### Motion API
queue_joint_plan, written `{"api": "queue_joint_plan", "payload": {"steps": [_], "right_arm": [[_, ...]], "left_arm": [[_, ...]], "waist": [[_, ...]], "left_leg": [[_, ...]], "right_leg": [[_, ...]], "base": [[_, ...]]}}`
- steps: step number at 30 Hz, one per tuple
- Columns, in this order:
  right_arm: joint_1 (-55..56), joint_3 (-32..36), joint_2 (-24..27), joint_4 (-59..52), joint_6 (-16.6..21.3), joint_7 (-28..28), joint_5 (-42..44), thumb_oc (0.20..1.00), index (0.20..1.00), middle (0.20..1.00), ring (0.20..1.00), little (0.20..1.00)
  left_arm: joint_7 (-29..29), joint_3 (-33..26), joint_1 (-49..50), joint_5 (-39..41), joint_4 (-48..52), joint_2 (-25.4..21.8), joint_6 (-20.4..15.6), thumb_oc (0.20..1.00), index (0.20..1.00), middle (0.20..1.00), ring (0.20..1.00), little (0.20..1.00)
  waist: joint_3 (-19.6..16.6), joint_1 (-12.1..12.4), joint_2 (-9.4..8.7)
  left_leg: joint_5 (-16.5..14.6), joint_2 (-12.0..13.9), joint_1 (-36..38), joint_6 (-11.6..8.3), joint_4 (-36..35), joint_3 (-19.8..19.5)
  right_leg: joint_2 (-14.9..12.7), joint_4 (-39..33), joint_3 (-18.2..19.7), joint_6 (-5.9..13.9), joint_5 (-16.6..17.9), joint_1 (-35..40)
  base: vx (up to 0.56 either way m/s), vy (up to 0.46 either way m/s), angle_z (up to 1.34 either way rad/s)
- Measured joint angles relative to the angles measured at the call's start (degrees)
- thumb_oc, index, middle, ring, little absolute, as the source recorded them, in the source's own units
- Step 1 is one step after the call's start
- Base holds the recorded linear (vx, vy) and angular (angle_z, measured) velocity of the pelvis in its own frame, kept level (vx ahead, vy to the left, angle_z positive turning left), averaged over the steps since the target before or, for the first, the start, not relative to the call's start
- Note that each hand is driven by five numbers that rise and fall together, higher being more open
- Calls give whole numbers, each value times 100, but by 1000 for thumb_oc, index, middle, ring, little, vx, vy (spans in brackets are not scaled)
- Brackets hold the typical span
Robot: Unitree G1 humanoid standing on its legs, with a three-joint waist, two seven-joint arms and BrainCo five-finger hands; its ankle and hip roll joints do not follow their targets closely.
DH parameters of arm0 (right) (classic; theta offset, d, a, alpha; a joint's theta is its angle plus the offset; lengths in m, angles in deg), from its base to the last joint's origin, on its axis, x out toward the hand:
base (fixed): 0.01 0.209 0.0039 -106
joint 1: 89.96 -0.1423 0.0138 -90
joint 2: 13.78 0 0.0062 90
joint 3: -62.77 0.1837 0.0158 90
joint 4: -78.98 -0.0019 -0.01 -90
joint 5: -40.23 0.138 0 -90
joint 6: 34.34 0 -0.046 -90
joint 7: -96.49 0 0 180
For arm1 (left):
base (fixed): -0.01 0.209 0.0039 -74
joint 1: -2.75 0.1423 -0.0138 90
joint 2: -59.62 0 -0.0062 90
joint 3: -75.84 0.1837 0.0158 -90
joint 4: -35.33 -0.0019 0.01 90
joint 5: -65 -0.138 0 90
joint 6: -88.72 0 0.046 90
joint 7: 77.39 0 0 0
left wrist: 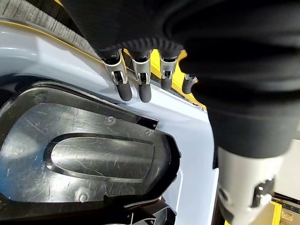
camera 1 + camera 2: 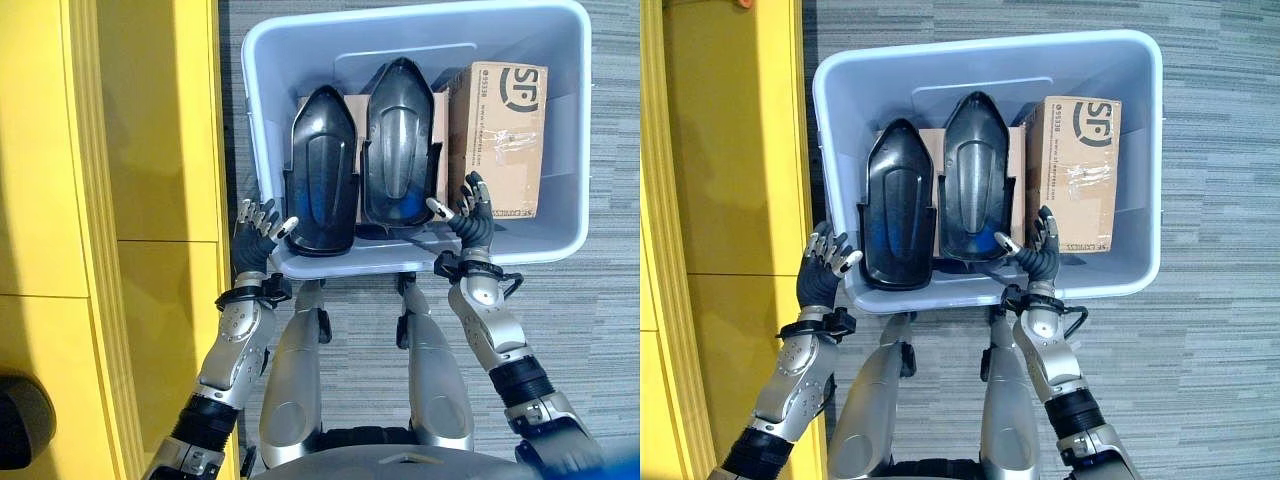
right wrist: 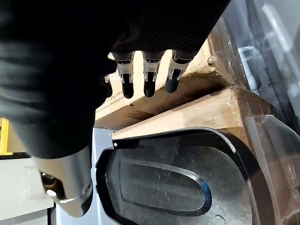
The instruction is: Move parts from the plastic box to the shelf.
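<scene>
A pale blue plastic box (image 2: 560, 130) is sitting on grey carpet (image 2: 600, 340), directly in front of the robot. A yellow shelf (image 2: 150, 150) is standing along the box's left side, just beside it.

Inside the box, two black moulded parts are lying side by side, pointed ends facing the far wall. The left part (image 2: 322, 170) is occupying the near-left corner of the box, its blunt end resting against the near wall. The right part (image 2: 402, 150) is lying just beside it, reaching further toward the far wall. Both are resting on flat cardboard (image 2: 440, 110) that is showing between and beside them. A brown cardboard carton (image 2: 497, 135) is standing to the right of the right part, close against it, with the box's right side beyond it left bare.

The left hand (image 2: 256, 240) is hovering at the near-left corner of the box, outside the rim, with fingers (image 1: 127, 89) extended and spread, holding nothing. In the left wrist view the fingertips are pointing over the box rim toward the left part without touching it.

The right hand (image 2: 470, 215) is positioned over the near wall of the box, between the right part and the carton, with fingers (image 3: 149, 84) straight and relaxed, gripping nothing. In the right wrist view the fingertips are hanging above the carton edge, with the right part lying just below.
</scene>
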Motion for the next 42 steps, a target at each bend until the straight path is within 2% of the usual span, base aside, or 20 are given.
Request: {"api": "queue_joint_plan", "payload": {"steps": [5,16,29,35,38,41,42], "right_arm": [[-208,-9,21,238,-79,11,-222,1000,1000,1000,1000,1000],[-898,-16,74,1194,-274,167,-379,1000,1000,1000,1000,1000],[-2626,-17,284,3423,-405,504,-311,1000,1000,1000,1000,1000],[-3199,-210,516,4267,-456,456,-200,1000,1000,1000,1000,1000],[-3745,-381,555,5185,-466,424,-196,1000,1000,1000,1000,1000],[-3932,-403,669,5367,-503,364,-195,1000,1000,1000,1000,1000],[-3950,-395,679,5405,-509,359,-191,583,583,583,583,583]], "left_arm": [[-7,2,0,1,-6,-2,-4,1000,1000,1000,1000,1000],[-59,24,-4,18,-47,-2,-41,1000,1000,1000,1000,1000],[-176,287,-1,186,-53,-87,-133,1000,1000,1000,1000,1000],[-236,390,-10,308,-54,-174,-140,1000,1000,1000,1000,1000],[-294,486,-42,348,-46,-306,-203,1000,1000,1000,1000,1000],[-299,511,-43,349,-39,-330,-250,1000,1000,1000,1000,1000],[-299,518,-43,350,-42,-331,-251,1000,1000,1000,1000,1000]], "waist": [[2,136,3],[10,247,27],[20,532,102],[41,592,175],[39,602,200],[43,649,238],[55,689,260]], "left_leg": [[0,-4,-11,0,4,-13],[0,-8,-27,0,29,-33],[5,-12,-163,4,67,-79],[35,-19,-223,10,75,-100],[40,-23,-264,11,139,-115],[57,-23,-406,16,195,-142],[57,-23,-466,16,237,-145]], "right_leg": [[-7,0,-7,0,-1,-5],[-12,7,-15,-1,-1,-6],[-15,45,-52,-1,-1,-125],[-19,116,-58,-2,-8,-207],[-28,220,-59,1,-41,-267],[-32,421,-57,1,-98,-463],[-36,486,-56,-8,-114,-530]], "base": [[0,0,0],[0,0,0],[0,3,1],[0,0,0],[0,0,0],[-4,3,1],[0,0,0]]}}
